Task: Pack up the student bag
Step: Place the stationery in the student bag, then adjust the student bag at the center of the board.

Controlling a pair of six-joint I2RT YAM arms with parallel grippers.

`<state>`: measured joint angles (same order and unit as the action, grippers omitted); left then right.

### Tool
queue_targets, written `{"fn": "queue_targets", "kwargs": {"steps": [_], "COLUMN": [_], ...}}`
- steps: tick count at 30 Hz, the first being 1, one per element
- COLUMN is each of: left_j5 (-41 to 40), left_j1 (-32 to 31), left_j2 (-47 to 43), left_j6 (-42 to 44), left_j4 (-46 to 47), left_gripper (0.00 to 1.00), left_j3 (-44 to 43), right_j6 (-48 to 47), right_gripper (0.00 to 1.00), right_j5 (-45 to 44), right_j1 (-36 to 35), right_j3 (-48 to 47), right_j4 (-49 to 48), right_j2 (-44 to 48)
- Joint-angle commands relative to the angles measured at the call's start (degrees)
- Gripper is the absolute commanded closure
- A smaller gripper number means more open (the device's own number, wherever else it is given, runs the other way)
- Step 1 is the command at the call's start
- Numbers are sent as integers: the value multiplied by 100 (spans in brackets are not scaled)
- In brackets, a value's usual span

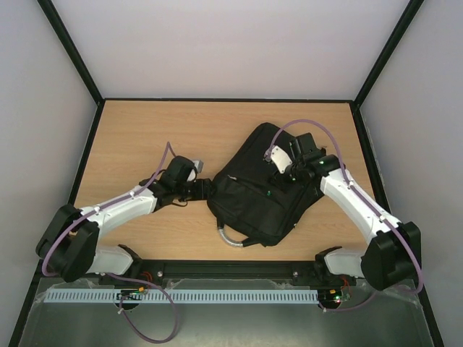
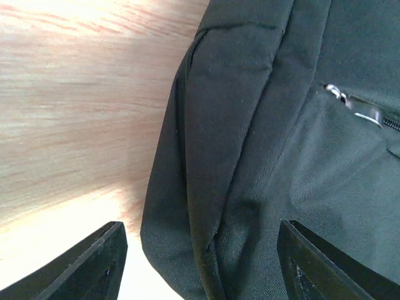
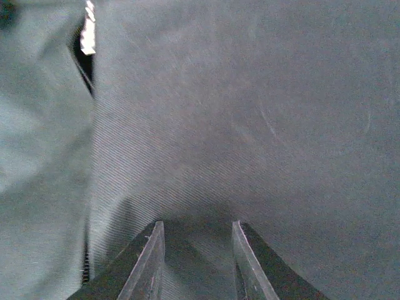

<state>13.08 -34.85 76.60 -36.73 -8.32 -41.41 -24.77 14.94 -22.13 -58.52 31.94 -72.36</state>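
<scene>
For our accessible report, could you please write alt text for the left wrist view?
A corner of the black student bag fills the right, lying on the wooden table. The open left hand has its fingers either side of that corner; a silver zip pull shows upper right.

left end effector (image 2: 201, 231) spread wide, right end effector (image 3: 197, 226) narrowly parted
</scene>
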Motion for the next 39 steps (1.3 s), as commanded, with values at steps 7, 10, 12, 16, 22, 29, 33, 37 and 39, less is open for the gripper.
{"fn": "queue_targets", "kwargs": {"steps": [7, 10, 12, 16, 22, 29, 33, 37, 39], "left_j5": [344, 242, 46, -417, -1276, -2168, -2565, -1654, -933], "left_j1": [-418, -625, -829, -1442, -2825, -3484, -3174, -1825, -1198], "left_j2": [31, -68, -187, -436, -793, -1462, -2305, -2410, -2185], "left_j6": [-212, -337, -437, -774, -1681, -2193, -2184, -1749, -1481], "left_j4": [955, 1161, 1203, 1392, 1807, 73, -444, -152, 160], "left_gripper": [50, 77, 87, 97, 96, 48, 40, 36, 35], "left_j3": [527, 649, 744, 1006, 1480, 1059, 954, 1000, 966], "right_j6": [-98, -177, -230, -283, -187, 249, 481, 792, 951], "right_gripper": [69, 69, 69, 70, 71, 68, 64, 65, 65], "right_j5": [-1018, -1208, -1299, -1408, -1290, -833, -218, 820, 1504], "right_j1": [-20, -19, -20, -19, -22, -19, -28, -45, -70], "right_j3": [668, 760, 784, 710, 258, -663, -1063, -1183, -1083], "right_j4": [-436, -573, -641, -776, -722, 246, 778, 1439, 1567], "right_j2": [-624, -740, -825, -1112, -1587, -682, -174, -301, -387]}}
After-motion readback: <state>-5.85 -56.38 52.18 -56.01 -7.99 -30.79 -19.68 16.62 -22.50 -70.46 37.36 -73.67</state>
